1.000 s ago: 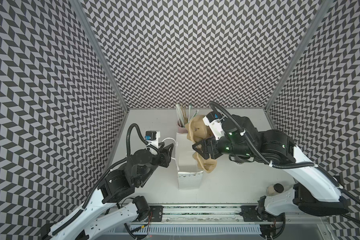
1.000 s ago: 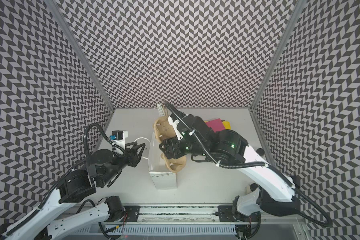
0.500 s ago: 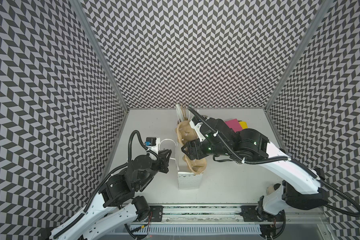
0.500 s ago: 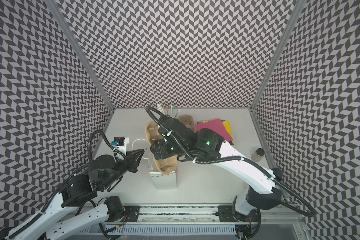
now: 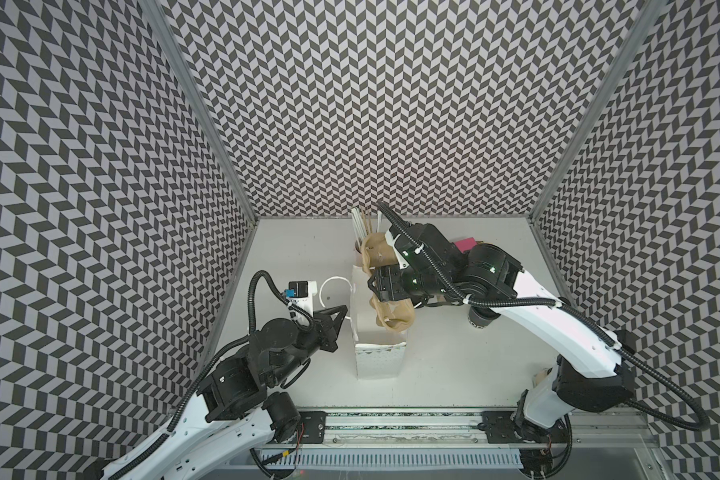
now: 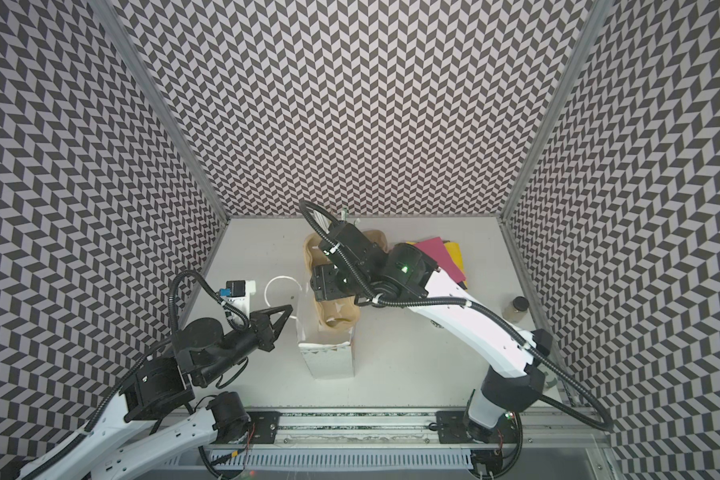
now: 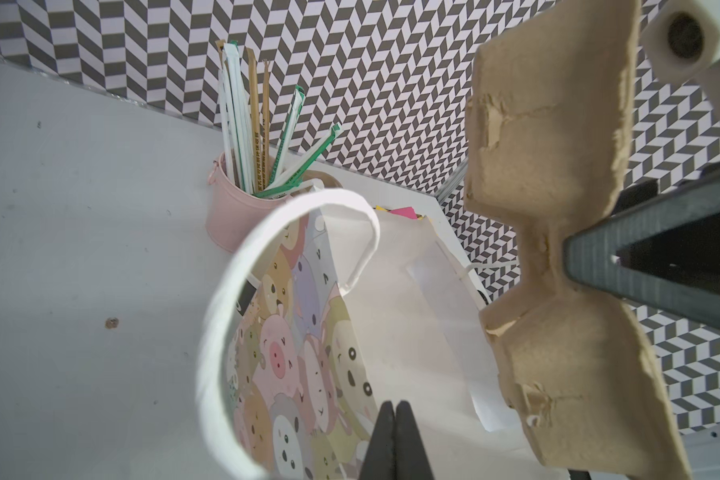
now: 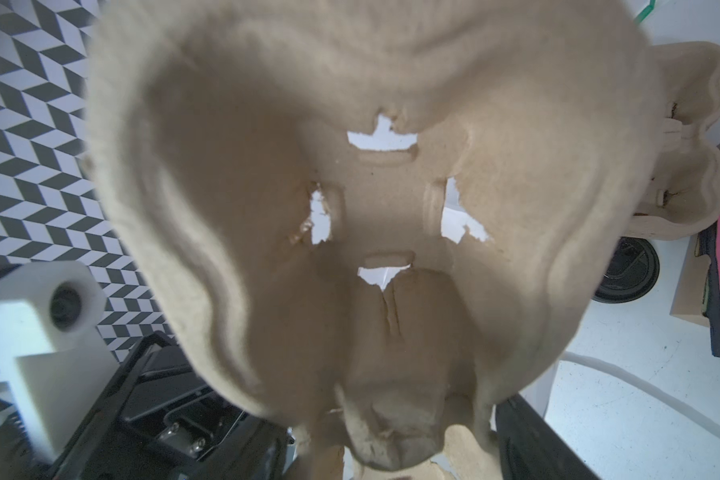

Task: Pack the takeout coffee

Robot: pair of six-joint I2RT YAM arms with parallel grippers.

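Tabletop; right gripper's carrier crowding bag

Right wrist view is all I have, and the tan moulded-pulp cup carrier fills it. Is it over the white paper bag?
Observer: Yes. In both top views the tan moulded-pulp cup carrier, held by the right gripper, hangs on edge over the open mouth of the white paper bag.
Operator: And the left gripper?
Observer: The left gripper is shut at the bag's rim on its own side, beside the white loop handle.
Operator: Anything behind the bag?
Observer: A pink bucket of wrapped straws stands behind it.
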